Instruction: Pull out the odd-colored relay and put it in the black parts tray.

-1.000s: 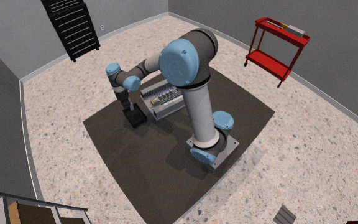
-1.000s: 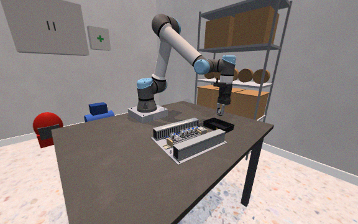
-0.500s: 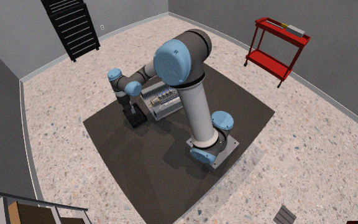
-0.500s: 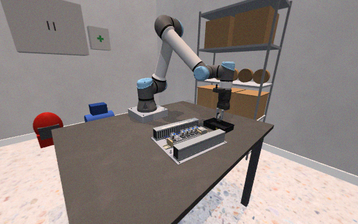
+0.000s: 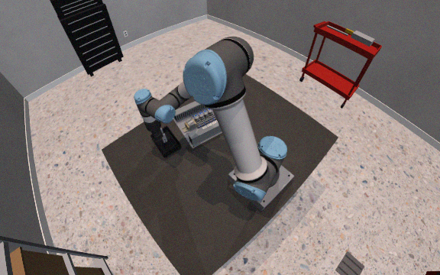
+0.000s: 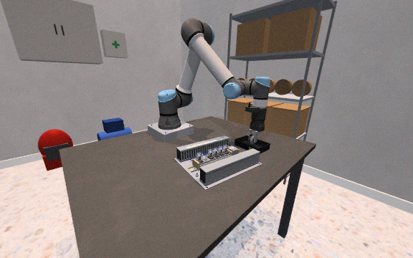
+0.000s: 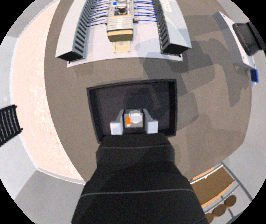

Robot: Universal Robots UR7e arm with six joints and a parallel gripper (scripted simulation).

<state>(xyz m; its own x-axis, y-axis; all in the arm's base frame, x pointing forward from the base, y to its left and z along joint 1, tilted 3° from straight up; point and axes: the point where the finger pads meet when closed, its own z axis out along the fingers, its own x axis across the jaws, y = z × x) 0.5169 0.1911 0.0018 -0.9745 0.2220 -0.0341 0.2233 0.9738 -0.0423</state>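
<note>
Your black two-finger gripper [image 5: 163, 136] [image 6: 253, 137] [image 7: 133, 115] is clamped on the small clear relay with an orange button [image 7: 133, 118], already off the flat-lying grey relay panel [image 5: 208, 135] [image 6: 229, 167] [image 7: 144, 47] and at the black rectangular tray [image 5: 172, 149] [image 6: 260, 146] [image 7: 171, 107], leaving only lowering, if needed, and release.

red cart [image 5: 340, 40], steel shelf rack [image 6: 310, 77], cardboard boxes [image 6: 292, 31]
</note>
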